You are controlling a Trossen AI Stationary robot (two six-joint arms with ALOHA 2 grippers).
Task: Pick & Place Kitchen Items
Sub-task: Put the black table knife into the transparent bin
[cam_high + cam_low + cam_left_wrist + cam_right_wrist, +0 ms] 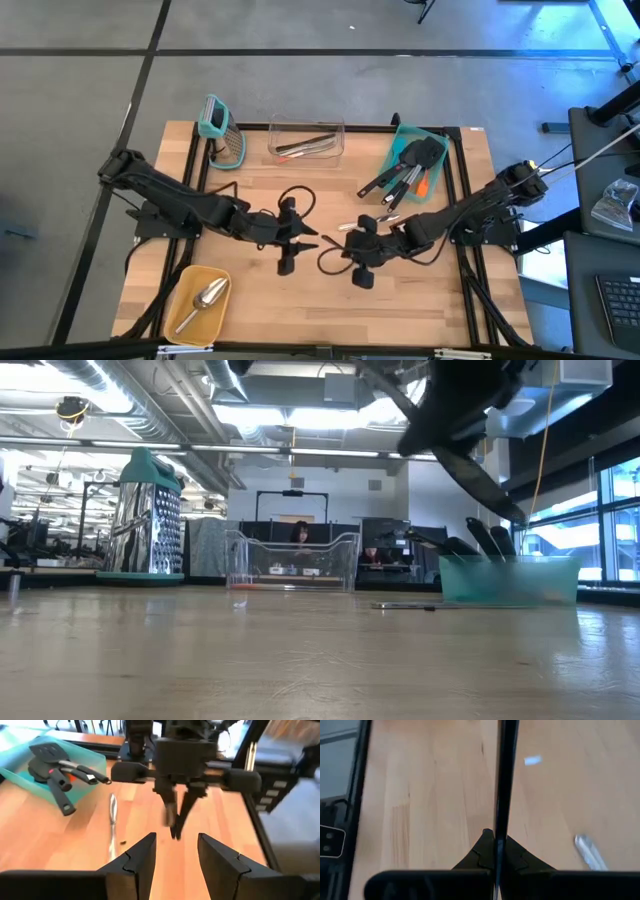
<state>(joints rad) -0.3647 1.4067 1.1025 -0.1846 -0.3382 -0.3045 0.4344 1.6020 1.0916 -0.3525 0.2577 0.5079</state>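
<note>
Black and thin, the utensil [500, 780] clamped in your right pincer [352, 243] points toward the left pincer [297, 238], which faces it mid-bench, jaws parted and empty. Your other kitchen items sit in the teal bin [437, 172] at far right, with a metal piece [384, 217] lying just beside it.

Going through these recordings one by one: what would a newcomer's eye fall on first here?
Probably the two dark arms meeting over the table's middle, the left gripper open and empty, facing the right gripper, which is shut on a thin dark utensil handle. Next, the teal bin of black turners at the far right, and the yellow tray holding a silver scoop near the left front corner.
</note>
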